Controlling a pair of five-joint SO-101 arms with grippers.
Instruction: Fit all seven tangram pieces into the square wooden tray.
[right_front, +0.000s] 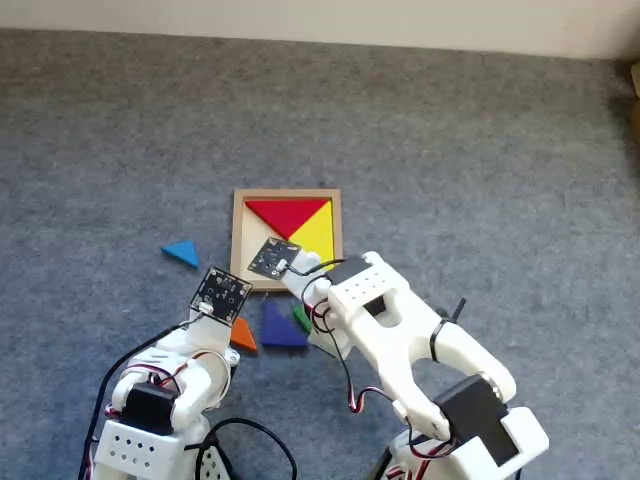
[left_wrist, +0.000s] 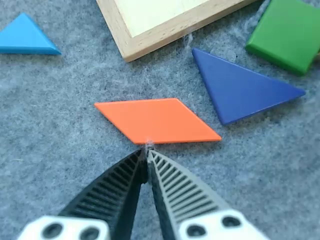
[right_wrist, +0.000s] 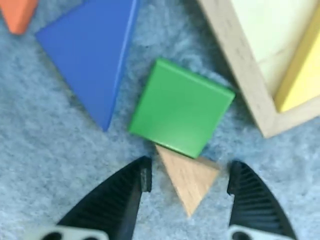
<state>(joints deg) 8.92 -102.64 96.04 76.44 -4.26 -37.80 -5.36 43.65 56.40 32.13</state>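
The square wooden tray (right_front: 237, 240) holds a red triangle (right_front: 285, 213) and a yellow triangle (right_front: 318, 238), which share an edge. Outside the tray, off the edge nearest the arms, lie an orange parallelogram (left_wrist: 157, 121), a dark blue triangle (left_wrist: 240, 87), a green square (right_wrist: 181, 107) and a small bare-wood triangle (right_wrist: 187, 184) (right against the square). The left end effector (left_wrist: 146, 152) is closed on nothing, its tips meeting right at the parallelogram's long edge. The right end effector (right_wrist: 190, 172) stands wide open and grips nothing, with one finger either side of the wood triangle. A light blue triangle (right_front: 181, 253) lies apart, off the tray's side towards the left arm.
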